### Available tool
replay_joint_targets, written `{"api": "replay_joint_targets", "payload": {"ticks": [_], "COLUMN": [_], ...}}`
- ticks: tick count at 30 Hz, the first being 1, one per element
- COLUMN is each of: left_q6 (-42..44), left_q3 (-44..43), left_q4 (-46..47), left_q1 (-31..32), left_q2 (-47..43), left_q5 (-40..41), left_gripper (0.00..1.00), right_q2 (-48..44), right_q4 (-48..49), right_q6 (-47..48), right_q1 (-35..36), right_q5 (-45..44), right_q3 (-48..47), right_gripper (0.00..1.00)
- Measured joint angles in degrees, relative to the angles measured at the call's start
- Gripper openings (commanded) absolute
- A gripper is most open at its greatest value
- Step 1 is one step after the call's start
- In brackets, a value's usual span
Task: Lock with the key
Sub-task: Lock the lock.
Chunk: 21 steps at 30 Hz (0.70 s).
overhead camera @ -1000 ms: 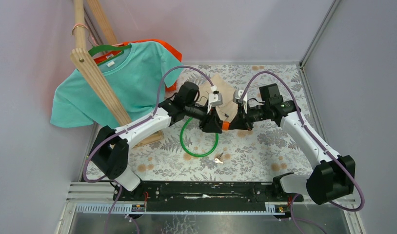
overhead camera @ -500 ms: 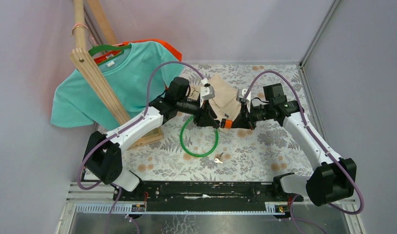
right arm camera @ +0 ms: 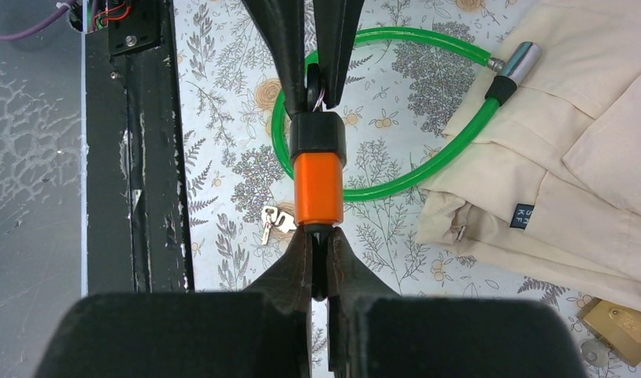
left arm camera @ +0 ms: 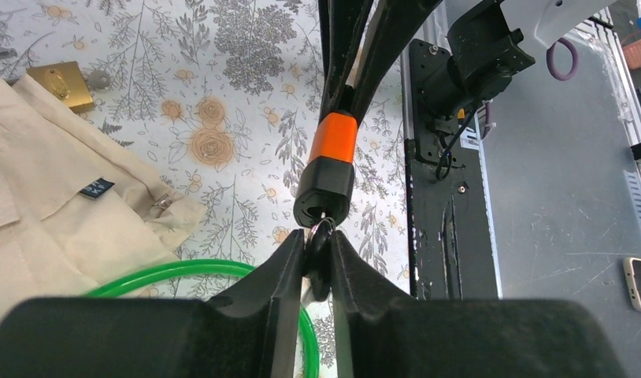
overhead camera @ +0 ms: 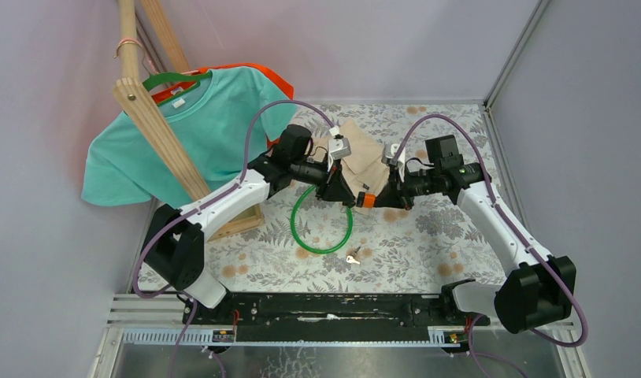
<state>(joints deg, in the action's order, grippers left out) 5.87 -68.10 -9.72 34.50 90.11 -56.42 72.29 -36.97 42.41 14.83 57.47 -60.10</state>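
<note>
Key [left arm camera: 318, 260] turn at lock barrel [left arm camera: 333, 161].
Clamped: key in left fingers [left arm camera: 295, 260], barrel's orange end in right fingers [right arm camera: 301, 256]; twist strictly about barrel axis.

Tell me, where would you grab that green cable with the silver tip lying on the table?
Probably the black collar just behind the silver metal tip of the green plastic-coated cable. Come from above, jaws across the cable: it lies flat on the floral-patterned table, and that hold leaves the tip free.
</note>
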Motion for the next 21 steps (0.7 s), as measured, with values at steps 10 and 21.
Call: {"api": "replay_joint_targets", "payload": {"ticks": [10, 21], "left_q6": [0.85, 7.63], "left_q3": [-0.63, -0.59], "left_q4": [0.07, -1.44], "left_q1": [0.02, -0.61], "left_q2": [0.31, -1.95], "left_q5": [-1.44, -1.92], "left_gripper": [0.00, 0.00], "right_q2": [-0.94, -5.16], "right_q4": [-0.04, -1.79], "right_q6": [0.94, 4.26], "right_q1": [-0.22, -0.72], "right_q5": [-0.85, -3.69], "right_q3": [0.35, 0.48], "right_gripper": [0.00, 0.00]}}
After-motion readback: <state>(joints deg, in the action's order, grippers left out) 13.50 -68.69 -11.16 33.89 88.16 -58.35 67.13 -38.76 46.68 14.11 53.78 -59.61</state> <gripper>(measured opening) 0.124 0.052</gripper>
